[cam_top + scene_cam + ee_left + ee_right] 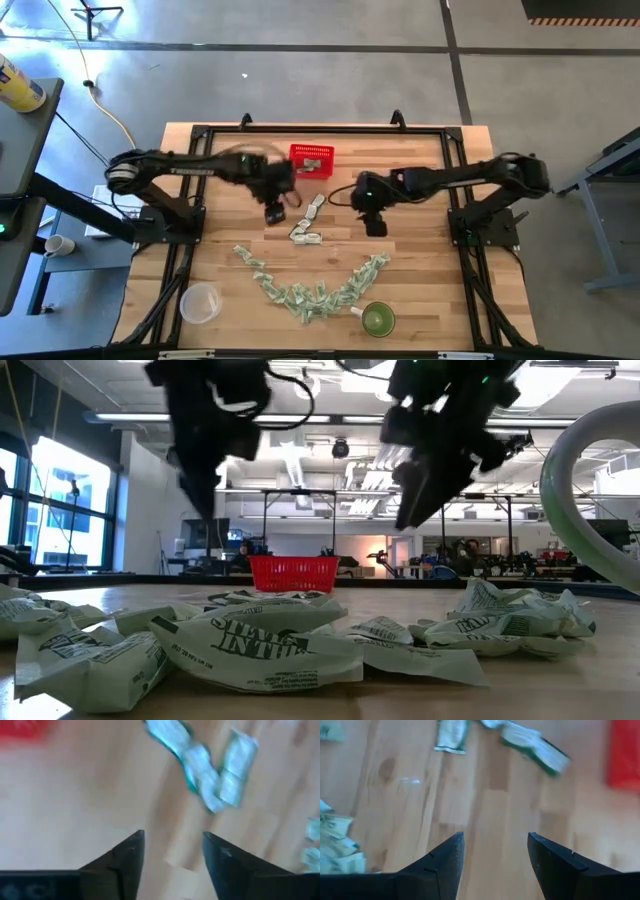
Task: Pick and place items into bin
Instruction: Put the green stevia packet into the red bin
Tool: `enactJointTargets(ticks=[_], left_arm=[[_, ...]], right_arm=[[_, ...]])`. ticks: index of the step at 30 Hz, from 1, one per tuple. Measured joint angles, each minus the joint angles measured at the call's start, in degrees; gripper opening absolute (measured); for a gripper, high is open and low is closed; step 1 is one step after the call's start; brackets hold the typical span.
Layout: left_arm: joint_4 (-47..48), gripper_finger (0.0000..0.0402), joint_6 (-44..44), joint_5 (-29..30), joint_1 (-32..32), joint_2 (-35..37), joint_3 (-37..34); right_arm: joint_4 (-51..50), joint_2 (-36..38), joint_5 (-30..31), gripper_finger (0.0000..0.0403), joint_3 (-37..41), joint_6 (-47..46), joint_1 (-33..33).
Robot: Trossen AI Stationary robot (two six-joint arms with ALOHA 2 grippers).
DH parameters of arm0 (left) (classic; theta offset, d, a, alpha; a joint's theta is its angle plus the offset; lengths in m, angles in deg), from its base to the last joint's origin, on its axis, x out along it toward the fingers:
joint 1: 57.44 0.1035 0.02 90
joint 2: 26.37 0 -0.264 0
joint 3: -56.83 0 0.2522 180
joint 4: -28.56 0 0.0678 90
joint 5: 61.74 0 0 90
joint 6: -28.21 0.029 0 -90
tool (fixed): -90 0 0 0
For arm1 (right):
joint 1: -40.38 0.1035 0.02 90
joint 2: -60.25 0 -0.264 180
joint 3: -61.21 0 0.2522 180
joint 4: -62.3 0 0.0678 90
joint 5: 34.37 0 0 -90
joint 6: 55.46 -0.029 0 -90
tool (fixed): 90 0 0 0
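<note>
Several crumpled green-and-white items point(320, 292) lie in a curved row on the near half of the wooden table, and a few more items point(308, 225) lie near the middle. The red bin point(311, 160) stands at the far middle. My left gripper point(275, 213) hangs open above the table, left of the middle items point(205, 770). My right gripper point(375, 226) hangs open above bare wood to their right, with the items point(532, 742) ahead of its fingers. Neither holds anything.
A clear plastic cup point(200, 303) stands at the near left. A green cup point(377, 319) stands at the near right, close to the low camera. A black frame point(320, 130) borders the table.
</note>
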Motion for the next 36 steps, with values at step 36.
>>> enactJointTargets(ticks=[36], left_arm=[[14.37,0.0166,-46.23,33.12,-25.55,17.05,-8.98]], right_arm=[[-1.24,-33.81,-1.14,0.0185,-29.68,31.25,-6.16]])
